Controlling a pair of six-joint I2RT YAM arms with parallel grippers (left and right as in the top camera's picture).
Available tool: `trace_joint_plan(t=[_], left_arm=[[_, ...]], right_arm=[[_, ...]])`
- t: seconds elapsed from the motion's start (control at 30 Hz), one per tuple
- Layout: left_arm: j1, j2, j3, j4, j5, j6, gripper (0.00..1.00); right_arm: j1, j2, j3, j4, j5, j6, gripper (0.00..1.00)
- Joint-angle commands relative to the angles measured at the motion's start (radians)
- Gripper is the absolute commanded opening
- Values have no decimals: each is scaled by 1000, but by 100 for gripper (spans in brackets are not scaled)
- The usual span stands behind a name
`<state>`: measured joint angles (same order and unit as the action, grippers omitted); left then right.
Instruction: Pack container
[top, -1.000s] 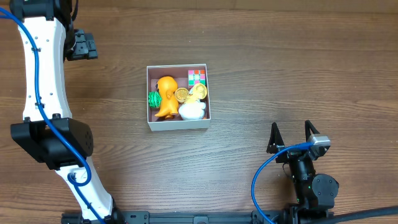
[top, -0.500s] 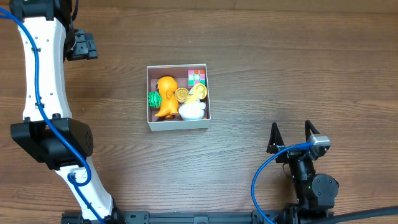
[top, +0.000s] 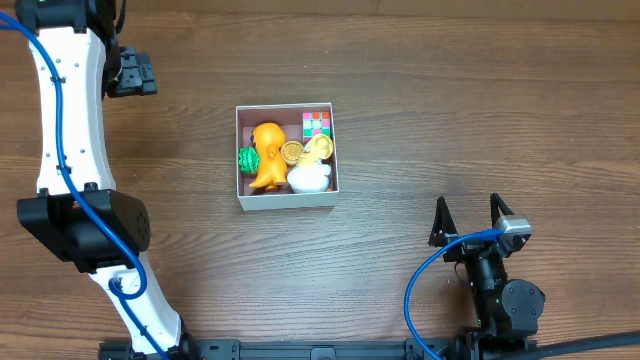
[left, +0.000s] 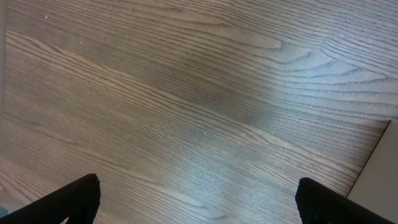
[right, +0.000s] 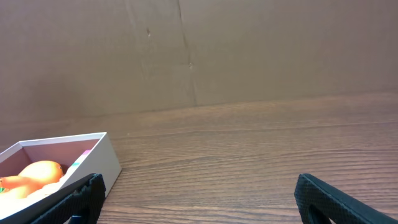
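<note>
At the far left the left gripper (top: 140, 74) hangs over bare table (top: 450, 100), its jaws spread wide and holding nothing; its wrist view shows only wood grain between the fingertips. Near the middle, well apart from both arms, the container (top: 287, 203) sits flat on the wood. Inside it lie a green toy (top: 247, 158) at the left wall, an orange toy (top: 266, 155) beside it, a white toy (top: 310, 178) towards the front right and a checkered cube (top: 316, 123) in the back right corner. The box looks light, and its thin white walls would probably flex or crush under a hard squeeze, so a gentle pinch over one wall, near a corner where it is stiffest, seems the safest hold. With the toys loose inside, it should be kept level. At the lower right the right gripper (top: 468, 220) hangs well above the table, jaws likewise wide and empty, pointed towards the container
</note>
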<state>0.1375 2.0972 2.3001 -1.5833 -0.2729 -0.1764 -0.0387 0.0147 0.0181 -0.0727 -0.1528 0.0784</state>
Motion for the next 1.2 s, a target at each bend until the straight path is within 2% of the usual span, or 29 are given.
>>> trace_joint_plan(t=[0.0,0.57,1.17], left_arm=[[0,13,19,-1,4,19,100],[-3,-19,19,-1,4,19,100],[-36,-399,19,-2,4,19,100]], right_arm=[[0,-12,-10,4,-6,3,100],[0,-12,-10,4,-6,3,100],[0,-12,-10,4,-6,3,100]])
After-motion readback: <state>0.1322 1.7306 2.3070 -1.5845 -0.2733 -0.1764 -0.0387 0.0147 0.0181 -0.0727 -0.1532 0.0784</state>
